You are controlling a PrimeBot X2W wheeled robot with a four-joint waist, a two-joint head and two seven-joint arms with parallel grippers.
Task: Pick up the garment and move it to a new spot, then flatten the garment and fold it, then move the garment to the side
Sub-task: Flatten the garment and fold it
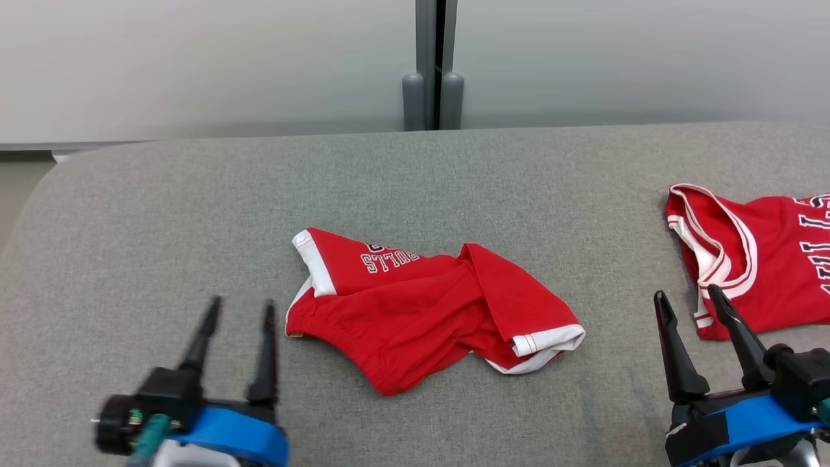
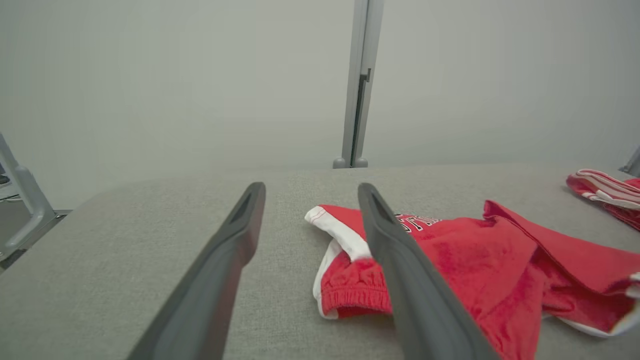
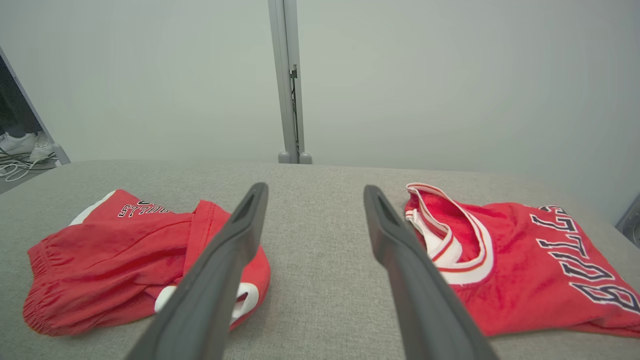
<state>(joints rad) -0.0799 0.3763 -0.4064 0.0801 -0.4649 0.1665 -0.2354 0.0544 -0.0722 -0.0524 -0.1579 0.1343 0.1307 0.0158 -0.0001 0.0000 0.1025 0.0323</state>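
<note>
1. State of grasping parts: the left hand [image 1: 241, 302] stands with jaws wide and nothing between them, above the grey-covered table [image 1: 162, 214]; the right hand [image 1: 687, 292] is likewise wide and empty
2. Task item: the red shorts [image 1: 415, 311] – judged to be the garment to handle, being the crumpled one – lie between the two hands, just beside the left hand's inner finger and well apart from the right hand. The elastic waistband faces the left hand; one leg is folded back over the body
3. Bystander item: a red jersey [image 1: 758, 259] lies just ahead of the right hand, its neckline near that hand's fingertips and clear of the shorts
4. Risk, wrong pick: the right hand is closer to the jersey than to the shorts, and both are the same red; a straight reach forward would take the jersey
5. Risk, bunched lift: a pinch on the folded-over leg would likely catch several layers, so the shorts come up as a wad and flattening gets harder
6. Risk, snag: the table cover looks soft – fingers driven low could pinch it along with the cloth
7. Risk, crowding: a new spot chosen toward the right hand could land the shorts on the jersey
</note>
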